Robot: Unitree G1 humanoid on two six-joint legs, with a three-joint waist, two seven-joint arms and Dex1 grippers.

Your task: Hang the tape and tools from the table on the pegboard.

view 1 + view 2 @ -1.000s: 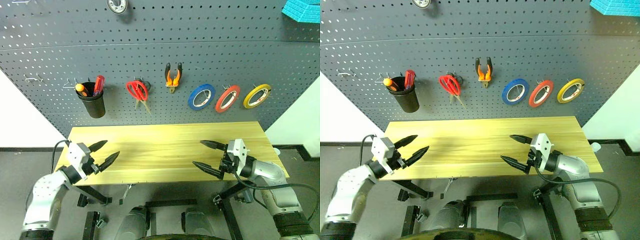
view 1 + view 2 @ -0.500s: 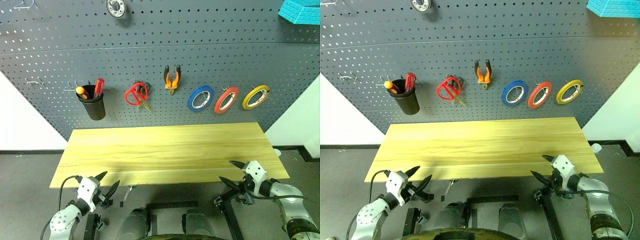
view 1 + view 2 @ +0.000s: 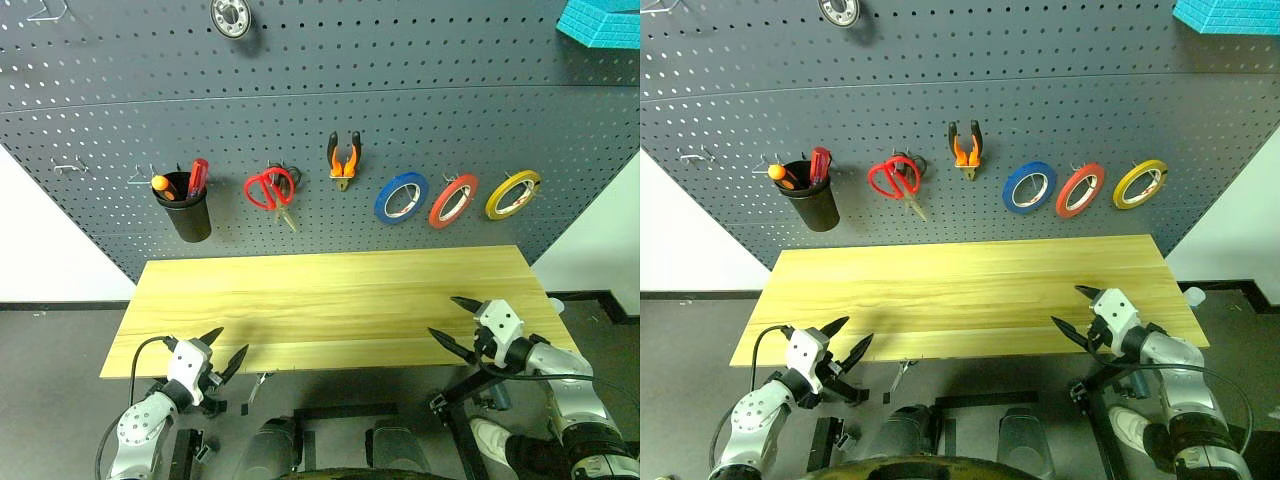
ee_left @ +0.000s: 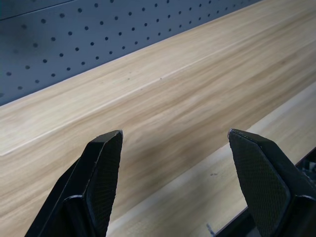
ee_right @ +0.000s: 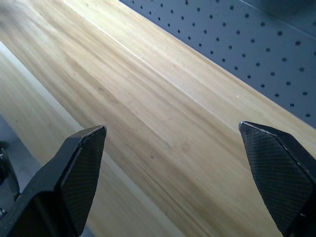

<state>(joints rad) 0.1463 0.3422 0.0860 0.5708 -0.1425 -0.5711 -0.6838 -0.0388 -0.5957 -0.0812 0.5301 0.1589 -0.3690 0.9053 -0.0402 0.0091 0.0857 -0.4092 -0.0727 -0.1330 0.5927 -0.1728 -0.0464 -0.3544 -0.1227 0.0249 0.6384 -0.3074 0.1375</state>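
The red tape (image 3: 454, 199), scissors (image 3: 271, 190), pliers (image 3: 344, 158) and screwdriver (image 3: 162, 185) hang on the pegboard (image 3: 320, 120) above the table (image 3: 330, 300). Both grippers, left (image 3: 226, 353) and right (image 3: 452, 320), hover spread and empty at its front edge.

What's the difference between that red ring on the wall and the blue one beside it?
Colour first: the red tape is red, while the blue tape is blue. Place next: the red tape hangs between the blue tape and a yellow roll, while the blue tape has the orange-handled pliers on its other side. The blue tape's band also looks a little wider. Both are ring-shaped rolls, each hanging on the dark pegboard above the table.
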